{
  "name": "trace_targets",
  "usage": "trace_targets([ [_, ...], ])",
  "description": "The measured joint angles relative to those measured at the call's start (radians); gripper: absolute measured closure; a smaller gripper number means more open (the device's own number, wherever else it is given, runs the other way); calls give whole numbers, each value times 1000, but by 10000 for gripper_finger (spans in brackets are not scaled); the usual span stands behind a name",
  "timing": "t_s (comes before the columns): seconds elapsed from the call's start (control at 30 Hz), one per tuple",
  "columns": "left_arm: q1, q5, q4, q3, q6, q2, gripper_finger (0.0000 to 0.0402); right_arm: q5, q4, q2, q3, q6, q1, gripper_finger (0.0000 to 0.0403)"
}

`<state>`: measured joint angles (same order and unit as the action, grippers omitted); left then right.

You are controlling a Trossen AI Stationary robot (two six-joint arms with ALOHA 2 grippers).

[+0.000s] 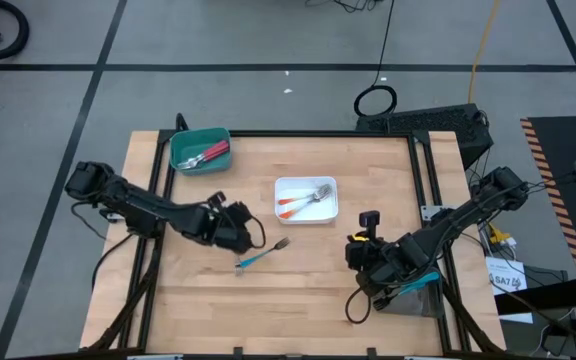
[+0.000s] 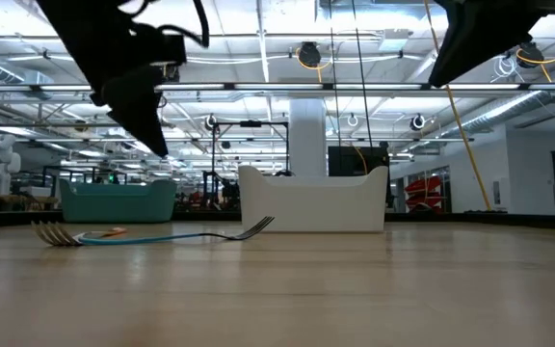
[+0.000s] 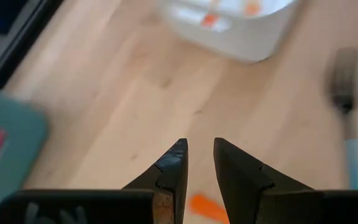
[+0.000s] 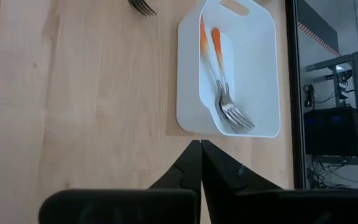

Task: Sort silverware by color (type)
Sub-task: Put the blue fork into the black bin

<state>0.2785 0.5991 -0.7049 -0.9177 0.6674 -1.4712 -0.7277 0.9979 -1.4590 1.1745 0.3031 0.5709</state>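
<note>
- Two forks lie loose on the bare wood of the table (image 1: 298, 300), roughly at its middle: a blue-handled fork (image 1: 263, 256) in plain sight, and an orange-handled fork (image 3: 209, 208) of which the handle end shows beneath my left fingers.
- The blue-handled fork lies just beside my left gripper (image 1: 236, 228), on the side toward the table's near edge. Its long axis runs diagonally, tines toward the white tray (image 1: 306, 216) and handle end toward the near-left corner.
- My left arm is clearly the nearer one. My right gripper (image 1: 360, 250) waits well apart toward the right edge, fingers pressed together on nothing.
- My left gripper hangs above the wood with a narrow gap between its fingers (image 3: 169, 171); nothing is between them and nothing is touched.
- The orange handle sits almost directly under that gap, so I judge it the closer pick, needing only a descent.
- Sorted so far: red-handled forks (image 1: 208, 155) in the teal tray (image 1: 180, 142) at the far-left corner, and orange-handled forks (image 4: 219, 81) in the white tray.
- The grey tray (image 1: 423, 298) by the right edge is largely hidden under my right arm; a blue handle shows in it.
</note>
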Motion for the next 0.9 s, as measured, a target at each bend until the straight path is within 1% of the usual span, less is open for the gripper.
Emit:
trace_targets([
  [0.07, 30, 0, 44, 0, 0, 0, 314, 7, 0, 0, -8, 6, 0, 403],
  [0.23, 105, 0, 148, 0, 3, 0, 314, 71, -15, 0, -13, 58, 0, 403],
  [0.37, 168, 1, 219, 0, 4, 0, 314, 125, -79, 0, -13, 102, 3, 403],
  [0.47, 215, 7, 256, 0, 5, 0, 314, 129, -140, 0, -13, 127, 16, 403],
  [0.67, 295, 69, 304, 0, 4, 0, 313, 129, -265, 0, -13, 129, 51, 403],
  [0.77, 320, 94, 318, 0, 4, -17, 313, 129, -291, 0, -13, 128, 65, 403],
  [0.9, 338, 112, 329, 0, -8, -73, 306, 128, -295, 0, -13, 129, 78, 403],
])
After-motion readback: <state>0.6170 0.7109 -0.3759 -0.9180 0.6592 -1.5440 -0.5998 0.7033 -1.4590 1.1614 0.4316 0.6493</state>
